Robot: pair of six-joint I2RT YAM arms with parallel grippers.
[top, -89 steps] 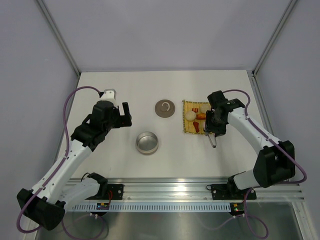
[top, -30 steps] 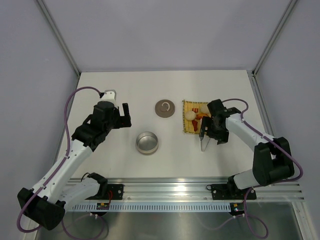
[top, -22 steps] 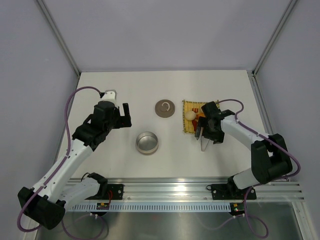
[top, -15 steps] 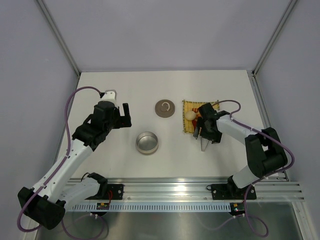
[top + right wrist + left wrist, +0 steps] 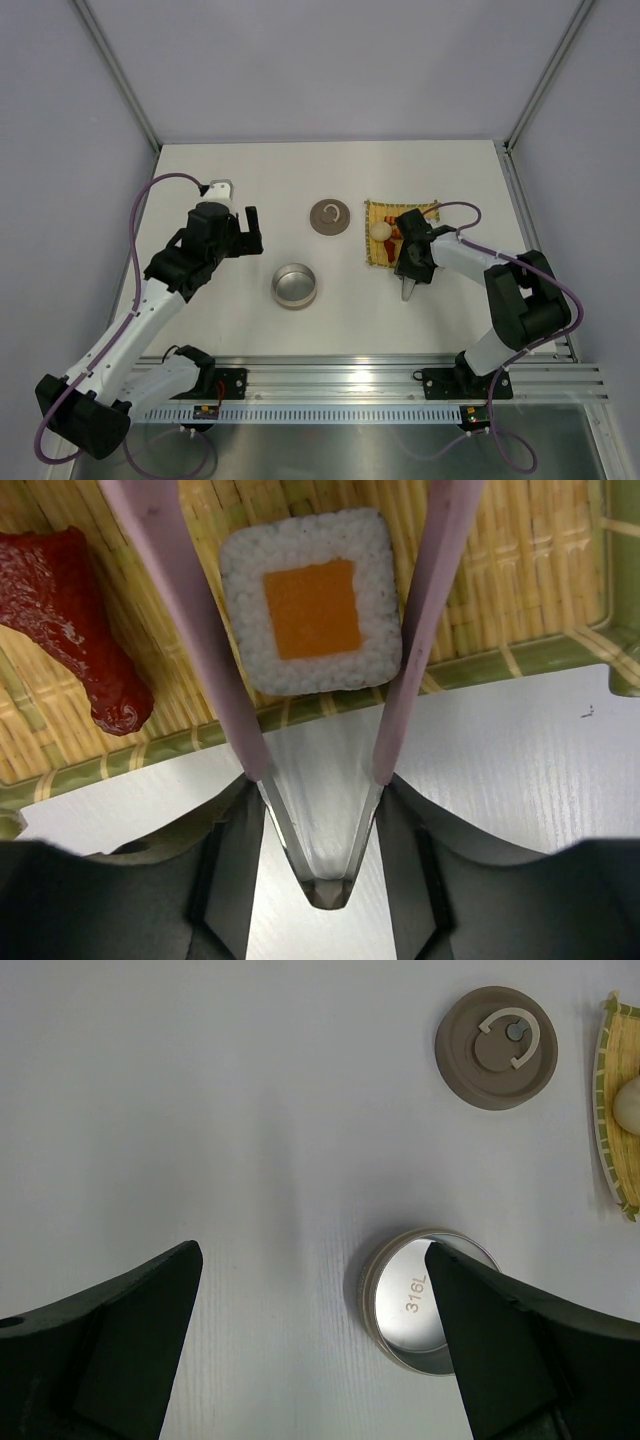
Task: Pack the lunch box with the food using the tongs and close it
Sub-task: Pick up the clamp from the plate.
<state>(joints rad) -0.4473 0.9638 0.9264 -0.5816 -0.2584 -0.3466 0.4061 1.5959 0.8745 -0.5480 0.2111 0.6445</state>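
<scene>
My right gripper (image 5: 412, 262) is shut on the pale pink tongs (image 5: 190, 630) near their joined end, low over the front edge of the yellow mat (image 5: 520, 590). The two tong arms straddle a white sushi piece with an orange centre (image 5: 310, 600) and press close against its left and right sides. A red sausage-like piece (image 5: 85, 630) lies to its left. A cream ball (image 5: 381, 231) sits on the mat. The silver lunch box (image 5: 294, 285) stands without its lid and holds nothing. Its grey-brown lid (image 5: 330, 216) lies apart behind it. My left gripper (image 5: 250, 228) hangs open above the table, left of the tin (image 5: 425, 1300).
The mat (image 5: 372, 258) lies right of centre, with the right arm's forearm stretched over its right part. White table surface separates the mat, the tin and the lid (image 5: 496, 1047). Frame posts stand at the back corners.
My right gripper has come down at the mat's front edge, bringing the tong arms down around the sushi piece. The left arm has not moved.
</scene>
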